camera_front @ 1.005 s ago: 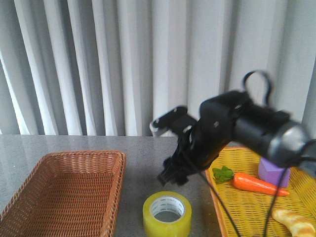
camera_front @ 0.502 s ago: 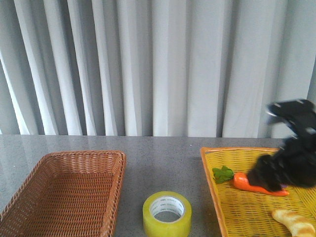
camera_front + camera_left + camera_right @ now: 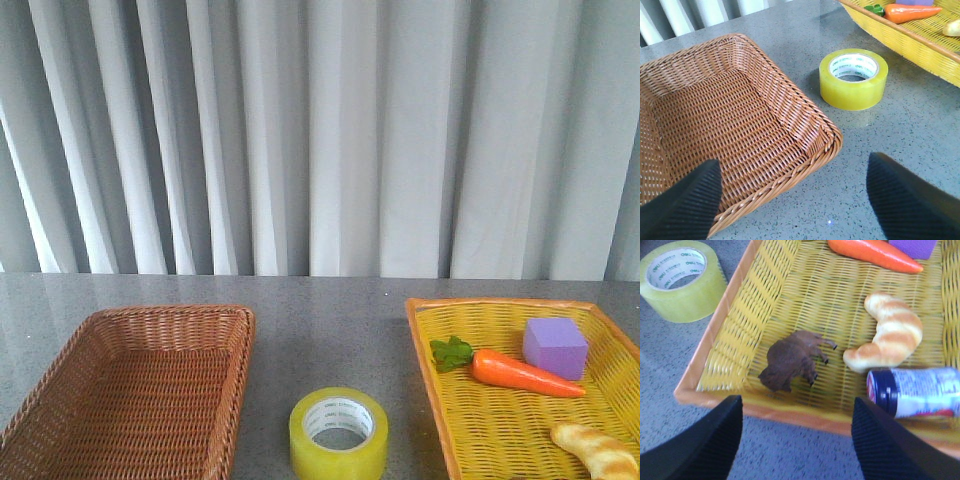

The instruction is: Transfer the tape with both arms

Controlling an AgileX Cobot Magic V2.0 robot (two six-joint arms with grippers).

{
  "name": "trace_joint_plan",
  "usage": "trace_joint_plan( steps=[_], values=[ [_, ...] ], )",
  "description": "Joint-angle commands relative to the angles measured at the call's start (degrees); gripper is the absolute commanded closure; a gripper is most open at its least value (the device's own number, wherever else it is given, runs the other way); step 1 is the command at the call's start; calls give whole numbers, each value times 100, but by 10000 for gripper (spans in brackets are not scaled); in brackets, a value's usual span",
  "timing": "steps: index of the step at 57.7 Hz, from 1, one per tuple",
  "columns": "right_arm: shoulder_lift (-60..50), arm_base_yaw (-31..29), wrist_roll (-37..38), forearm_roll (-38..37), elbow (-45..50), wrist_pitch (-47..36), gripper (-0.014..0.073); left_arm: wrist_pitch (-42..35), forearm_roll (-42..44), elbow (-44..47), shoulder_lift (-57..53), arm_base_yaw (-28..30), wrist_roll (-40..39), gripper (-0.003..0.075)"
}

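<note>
The tape [image 3: 339,433], a yellow roll with a white core, lies flat on the grey table between the two baskets. It also shows in the left wrist view [image 3: 853,78] and the right wrist view [image 3: 682,280]. Neither arm shows in the front view. My left gripper [image 3: 792,200] is open and empty, above the table by the corner of the brown basket [image 3: 730,125], well short of the tape. My right gripper [image 3: 797,440] is open and empty, above the table just outside the near rim of the yellow basket [image 3: 765,410].
The brown wicker basket [image 3: 130,385] stands at the left. The yellow basket [image 3: 420,330] at the right holds a carrot [image 3: 525,373], a purple block [image 3: 555,346], a croissant [image 3: 890,332], a brown toy animal [image 3: 792,360] and a lying can [image 3: 915,390]. Curtains hang behind.
The right arm, which stood over the table above the tape, has swung right over the yellow basket and out of the front view. The tape has not moved.
</note>
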Motion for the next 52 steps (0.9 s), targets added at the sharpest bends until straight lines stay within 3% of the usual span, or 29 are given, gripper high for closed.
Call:
trace_joint_plan(
  steps=[1,12,33,52],
  values=[
    [-459,-34,86,-27,98,-214,138,-395,-110,-189,-7,-45,-8,139],
    [-995,-34,86,-473,199,168,138,-405,-110,-189,-7,-45,-34,139],
    [-1173,-34,86,-409,199,209,138,-632,-106,-279,74,-39,36,155],
    [-1173,-34,86,-409,199,209,138,-108,-111,-2222,1454,-80,733,216]
  ],
)
